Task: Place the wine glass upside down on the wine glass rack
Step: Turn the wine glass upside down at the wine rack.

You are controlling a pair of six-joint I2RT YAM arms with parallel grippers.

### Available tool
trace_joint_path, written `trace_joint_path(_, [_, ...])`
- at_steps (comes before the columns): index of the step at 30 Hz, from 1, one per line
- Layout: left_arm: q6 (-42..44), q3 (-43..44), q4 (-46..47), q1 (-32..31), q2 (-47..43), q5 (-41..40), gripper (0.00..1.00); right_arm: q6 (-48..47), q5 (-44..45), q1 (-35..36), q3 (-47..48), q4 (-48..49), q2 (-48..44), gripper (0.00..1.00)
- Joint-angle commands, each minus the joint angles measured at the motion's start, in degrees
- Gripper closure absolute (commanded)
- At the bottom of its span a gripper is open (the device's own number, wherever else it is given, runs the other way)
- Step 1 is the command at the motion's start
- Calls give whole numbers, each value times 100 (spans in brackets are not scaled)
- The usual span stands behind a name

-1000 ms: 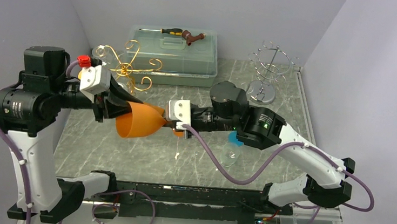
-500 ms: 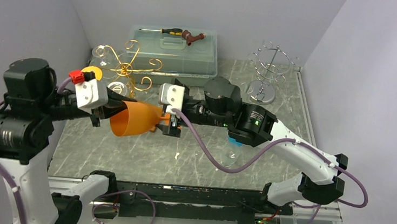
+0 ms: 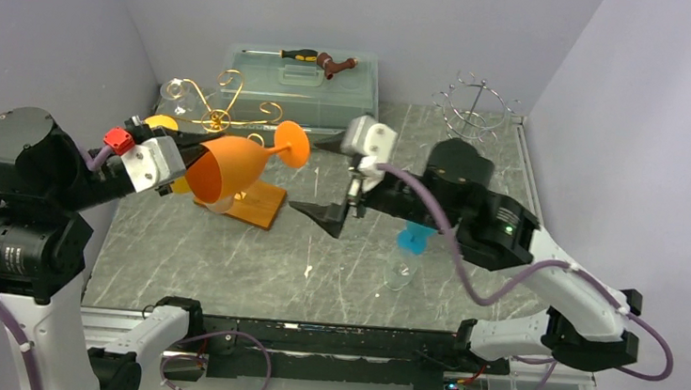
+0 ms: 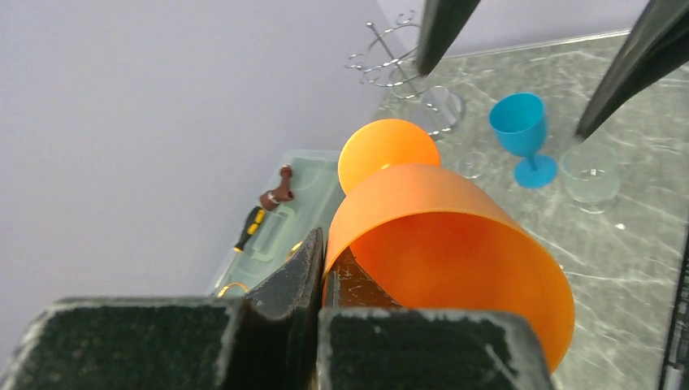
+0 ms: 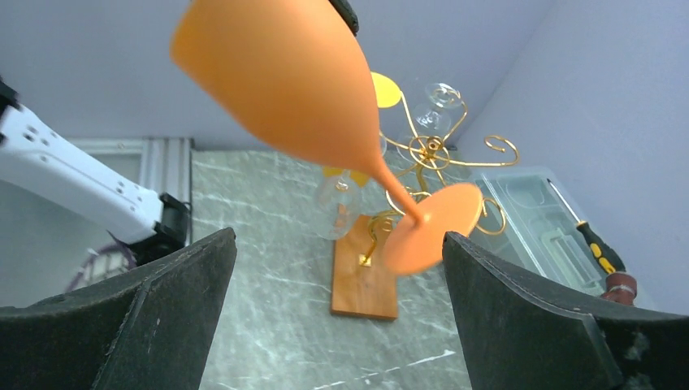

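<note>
Top external: gripped orange plastic wine glass (image 3: pixel 231 166) by rim in clenched left tool (image 3: pixel 192 156), tilted in air near gold wire glass rack (image 3: pixel 221 118); right tool (image 3: pixel 310 175) spread wide, empty. Not yet hung upside down.

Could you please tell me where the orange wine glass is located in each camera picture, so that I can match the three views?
Top external: the orange wine glass is tilted, left of centre, foot pointing up-right.
Left wrist: it fills the centre, rim nearest the camera.
Right wrist: it is upper centre, stem running down-right to the foot.
Shared landmark: the screwdriver on the clear box, in all three.
</note>
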Motion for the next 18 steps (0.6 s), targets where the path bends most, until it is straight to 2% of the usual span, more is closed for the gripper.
trace_joint_path(1, [128, -87, 736, -14, -139, -402, 100, 1022, 175, -7, -114, -96, -593, 0])
trace_joint_path(7, [141, -150, 496, -14, -231, -471, 100, 2342, 554, -11, -498, -704, -885, 0])
trace_joint_path(14, [-72, 162, 358, -12, -139, -551, 100, 2886, 827, -20, -696, -944, -954, 0])
trace_joint_path(18, [-156, 41, 418, -5, -151, -566, 100, 3059, 1099, -20, -789, -926, -1147, 0])
